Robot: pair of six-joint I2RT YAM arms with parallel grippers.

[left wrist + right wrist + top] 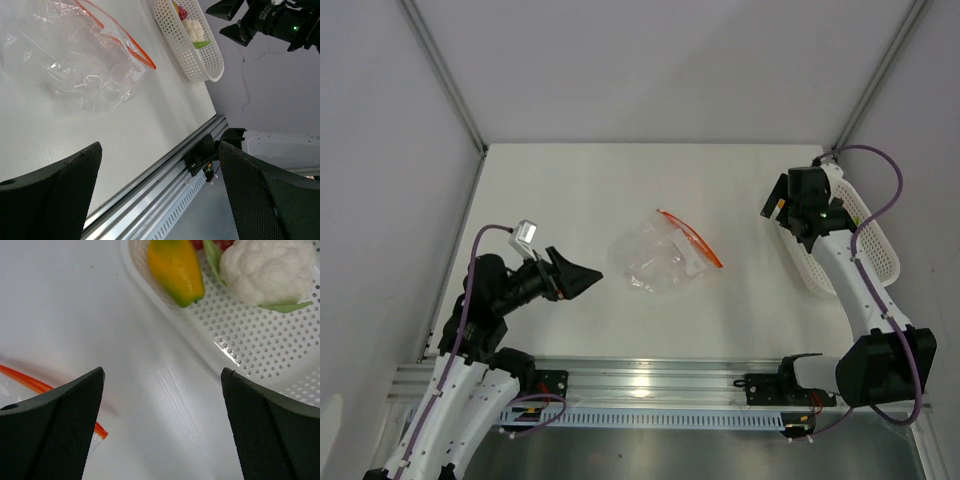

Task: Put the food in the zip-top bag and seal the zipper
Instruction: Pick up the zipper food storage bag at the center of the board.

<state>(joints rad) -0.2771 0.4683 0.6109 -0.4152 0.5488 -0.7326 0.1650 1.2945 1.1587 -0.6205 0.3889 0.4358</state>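
While food (176,270) sits in basket (250,355) at right edge, right gripper (162,372) hovers nearby, spread, empty; left gripper (160,145) same. Zip-top bag (655,258) probably unsealed. Next: descend, pinch one piece.

Zip-top bag (660,258) is lying at table (570,190) centre; food (265,270) is sitting in basket (886,250) at the right edge, well apart.

A robot lab's test cell. Plain white walls (670,60) box in a white table (570,190) (metal struts (445,75) at the corners), and an aluminium rail (650,378) runs along its near edge.
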